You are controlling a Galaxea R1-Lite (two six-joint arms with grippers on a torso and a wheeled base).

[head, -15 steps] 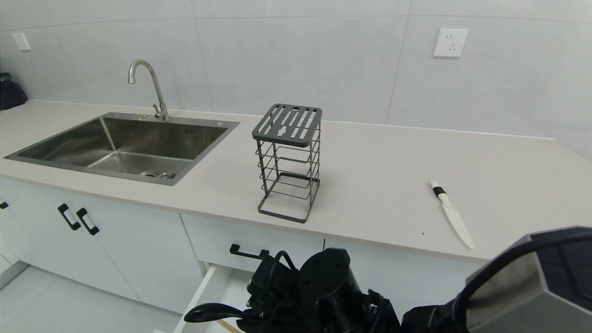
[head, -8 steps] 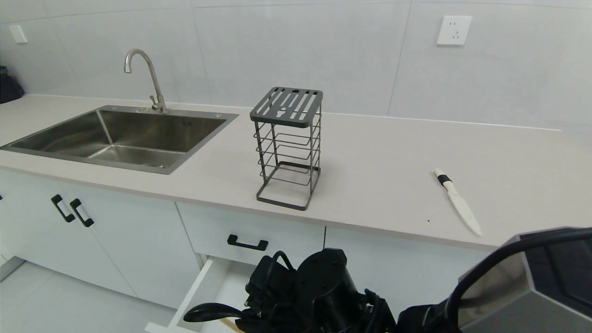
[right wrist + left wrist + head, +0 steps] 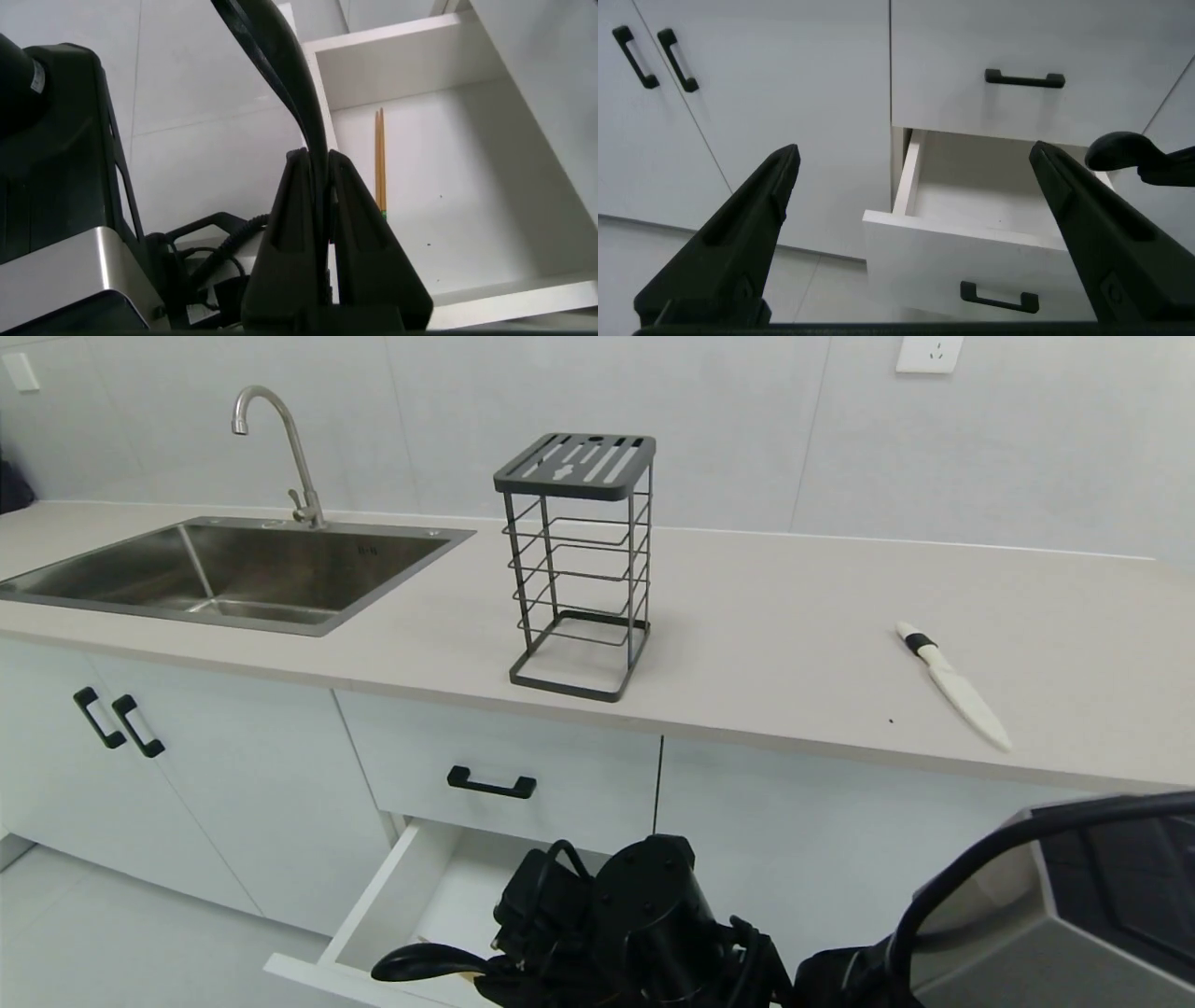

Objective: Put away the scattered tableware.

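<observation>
My right gripper is shut on the handle of a black spoon, held above an open white drawer. A pair of wooden chopsticks lies in that drawer. In the head view the black spoon pokes out to the left, low in front of the drawer. My left gripper is open and holds nothing, facing the drawer's front, with the spoon's bowl off to one side. A white knife lies on the counter at the right.
A dark wire knife rack stands mid-counter. A steel sink with a tap is at the left. A shut drawer with a black handle sits above the open one; cabinet doors are left of it.
The head camera has moved: the counter now sits higher in the picture and more of the open drawer shows. The spoon keeps its place low in the head view.
</observation>
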